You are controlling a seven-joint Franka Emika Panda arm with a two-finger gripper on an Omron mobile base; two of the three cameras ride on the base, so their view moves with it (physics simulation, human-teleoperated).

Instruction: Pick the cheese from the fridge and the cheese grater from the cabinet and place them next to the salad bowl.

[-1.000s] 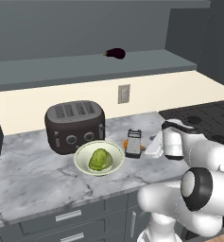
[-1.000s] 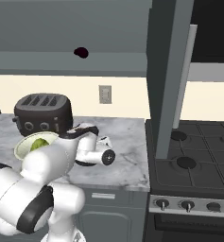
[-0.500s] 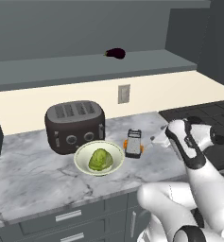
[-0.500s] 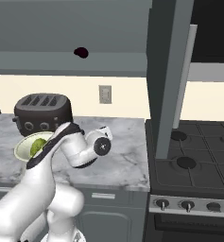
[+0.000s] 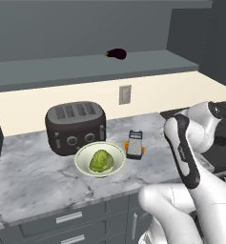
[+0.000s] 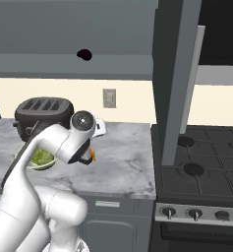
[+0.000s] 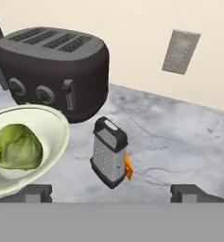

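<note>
The cheese grater (image 7: pixel 109 153) stands upright on the marble counter, just right of the salad bowl (image 7: pixel 56 127) with its green lettuce. The cheese (image 7: pixel 128 168) is an orange wedge tucked against the grater's far side. The left base view shows the grater (image 5: pixel 134 143), the cheese (image 5: pixel 143 150) and the bowl (image 5: pixel 115 151) in front of the toaster. My gripper (image 7: pixel 113 193) is open and empty, looking at the grater from a short way off. The cabinet (image 5: pixel 86 66) runs above the counter. The fridge is out of view.
A dark toaster (image 5: pixel 76 126) sits behind the bowl. A dark purple eggplant (image 5: pixel 117 54) lies on the cabinet shelf. A wall outlet (image 7: pixel 181 51) is on the backsplash. The stove (image 6: pixel 201 167) adjoins the counter on the right, past a tall dark panel (image 6: pixel 172 74).
The arm has swung up and to the left, facing the grater. The gripper stays open. Grater, cheese and bowl have not moved.
</note>
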